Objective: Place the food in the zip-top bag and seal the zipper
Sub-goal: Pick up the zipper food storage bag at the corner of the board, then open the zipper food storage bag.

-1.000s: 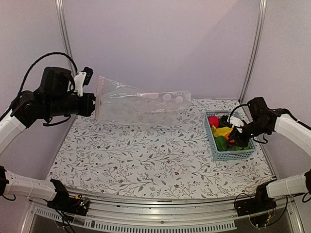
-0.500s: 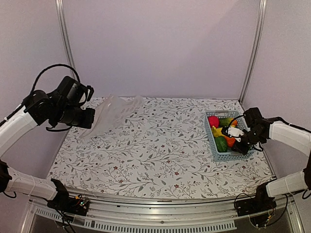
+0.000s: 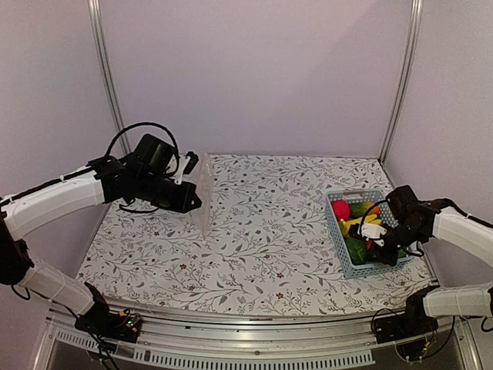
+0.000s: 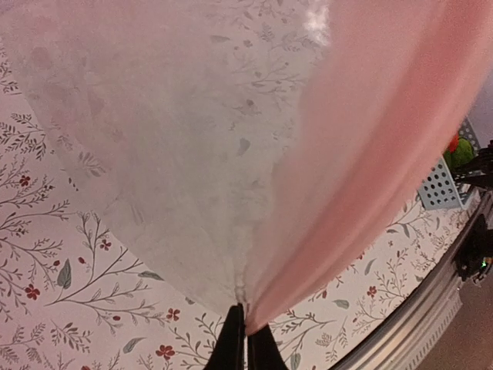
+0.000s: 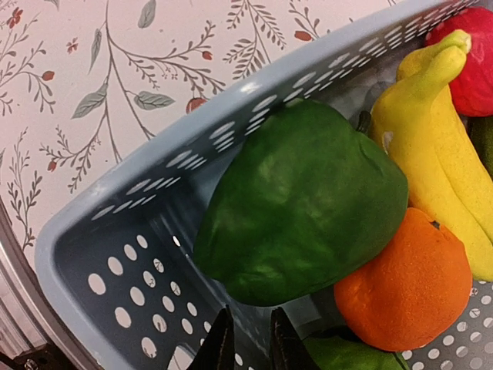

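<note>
Clear-plastic zip-top bag (image 4: 177, 154) pinched in the tightly closed left claw (image 4: 245, 348), centre-left over the floral table (image 3: 262, 247), pinkish zipper (image 4: 370, 154) alongside. Right claw (image 5: 250, 347) at a narrow gap, gripping nothing, inside the blue basket (image 5: 92, 223) at right, tips just below the dark green piece (image 5: 300, 200). Pale lilac walls (image 3: 254, 77) behind.

L wrist: zip-top bag (image 4: 177, 154) overruns frame top & sides; zipper (image 4: 370, 154) only a blurred pink band. Basket (image 4: 441, 185) cut by frame edge. R wrist: apple (image 5: 477, 62), bananas (image 5: 439, 146) cropped; right fingers (image 5: 221, 343) tips only, grip indeterminate. Top view: bag barely discernible.
</note>
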